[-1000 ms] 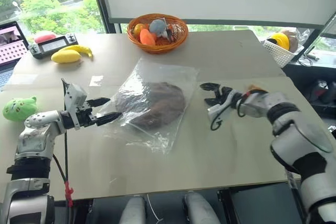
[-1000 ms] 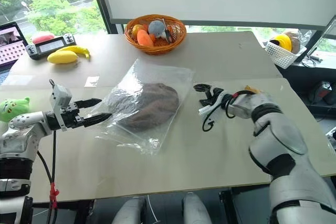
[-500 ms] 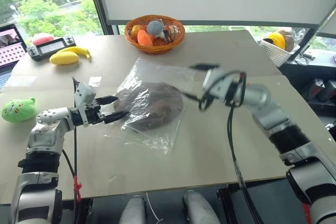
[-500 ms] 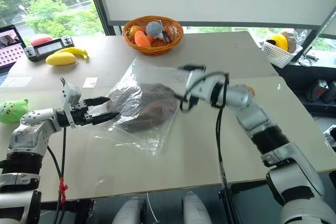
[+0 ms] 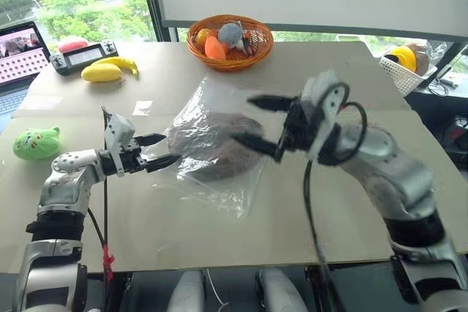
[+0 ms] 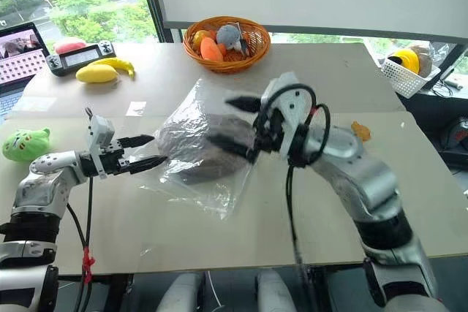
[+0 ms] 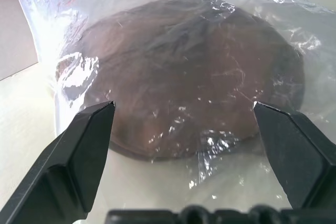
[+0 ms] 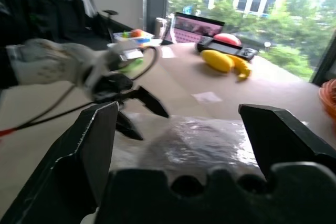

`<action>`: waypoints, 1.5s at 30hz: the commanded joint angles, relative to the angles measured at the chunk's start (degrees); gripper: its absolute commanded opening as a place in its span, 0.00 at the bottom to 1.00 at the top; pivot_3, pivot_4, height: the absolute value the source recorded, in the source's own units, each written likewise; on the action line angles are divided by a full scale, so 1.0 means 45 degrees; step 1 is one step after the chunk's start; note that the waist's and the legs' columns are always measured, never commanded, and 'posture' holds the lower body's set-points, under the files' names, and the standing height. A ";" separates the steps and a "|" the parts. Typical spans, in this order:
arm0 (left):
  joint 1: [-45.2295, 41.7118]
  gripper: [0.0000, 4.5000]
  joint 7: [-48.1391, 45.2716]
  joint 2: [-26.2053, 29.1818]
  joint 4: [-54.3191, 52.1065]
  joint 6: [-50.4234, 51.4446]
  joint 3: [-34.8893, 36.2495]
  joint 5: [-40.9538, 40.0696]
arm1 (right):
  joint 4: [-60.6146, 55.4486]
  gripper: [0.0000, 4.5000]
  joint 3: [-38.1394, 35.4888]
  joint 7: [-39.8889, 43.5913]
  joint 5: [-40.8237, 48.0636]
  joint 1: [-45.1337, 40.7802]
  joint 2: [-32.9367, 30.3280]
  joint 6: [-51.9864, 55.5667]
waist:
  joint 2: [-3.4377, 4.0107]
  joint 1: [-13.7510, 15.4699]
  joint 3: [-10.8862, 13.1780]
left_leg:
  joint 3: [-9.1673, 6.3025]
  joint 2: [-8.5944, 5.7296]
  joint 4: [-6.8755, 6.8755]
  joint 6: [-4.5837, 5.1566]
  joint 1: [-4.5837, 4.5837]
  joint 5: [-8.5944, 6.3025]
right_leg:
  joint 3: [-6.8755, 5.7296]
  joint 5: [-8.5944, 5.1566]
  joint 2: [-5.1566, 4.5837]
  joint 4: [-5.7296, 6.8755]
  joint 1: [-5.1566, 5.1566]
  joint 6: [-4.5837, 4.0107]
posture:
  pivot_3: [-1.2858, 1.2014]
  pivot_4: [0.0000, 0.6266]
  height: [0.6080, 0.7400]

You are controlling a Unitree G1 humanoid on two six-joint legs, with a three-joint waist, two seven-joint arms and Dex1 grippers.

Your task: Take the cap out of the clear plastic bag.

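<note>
The dark brown cap [image 5: 213, 153] lies flat inside the clear plastic bag [image 5: 219, 188] in the middle of the table. My left gripper [image 5: 167, 149] is level at the bag's left edge, open, with its two fingers on either side of the cap's near rim [image 7: 189, 72] and plastic [image 7: 47, 24] between them. My right gripper [image 5: 247, 120] hangs open just above the cap's right half, fingers pointing left towards the other gripper. In the right wrist view the bagged cap [image 8: 194, 148] lies below the spread fingers [image 8: 97, 145], with the left gripper [image 8: 143, 115] beyond it.
A wicker basket [image 5: 229, 55] of toys stands at the back. A banana and lemon [image 5: 107, 71], a controller [image 5: 83, 55] and a laptop [image 5: 22, 42] are back left. A green plush [image 5: 36, 142] lies far left, a white basket [image 5: 404, 72] far right, and a small orange lump [image 6: 360, 131] right of the bag.
My right arm has swung from the table's right side leftward to above the bagged cap, still open. The left gripper has stayed at the bag's left edge. The camera has shifted slightly.
</note>
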 commanded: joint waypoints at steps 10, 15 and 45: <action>0.0174 1.00 -0.0306 0.0767 -0.1247 0.0903 0.0341 -0.0352 | -0.0751 0.98 0.2106 -0.2952 0.1043 0.0343 0.2267 0.2582 | -0.0004 -0.0084 0.0003 | 0.0011 0.0032 -0.0002 0.0000 0.0152 0.0000 | 0.0023 -0.0049 0.0039 -0.0012 0.0122 0.0088 | 0.52 0.24 0.96; 0.0264 1.00 -0.0642 0.1243 -0.1500 0.1356 0.0422 -0.0469 | -0.0505 0.98 0.3214 -0.3266 -0.0107 -0.0066 0.3120 0.2917 | -0.0004 -0.0045 0.0003 | 0.0008 0.0026 -0.0002 0.0001 0.0125 -0.0002 | 0.0018 -0.0036 0.0033 -0.0018 0.0106 0.0065 | 0.52 0.24 0.96; 0.0041 1.00 -0.0414 0.0917 -0.2257 0.2076 0.0351 -0.1141 | 0.0240 0.93 0.7323 -0.3558 -1.2037 -0.2575 0.1179 0.3228 | -0.0004 -0.0046 0.0004 | 0.0007 0.0021 0.0001 0.0002 0.0063 -0.0003 | 0.0014 -0.0025 0.0029 -0.0017 0.0044 0.0044 | 0.52 0.24 0.96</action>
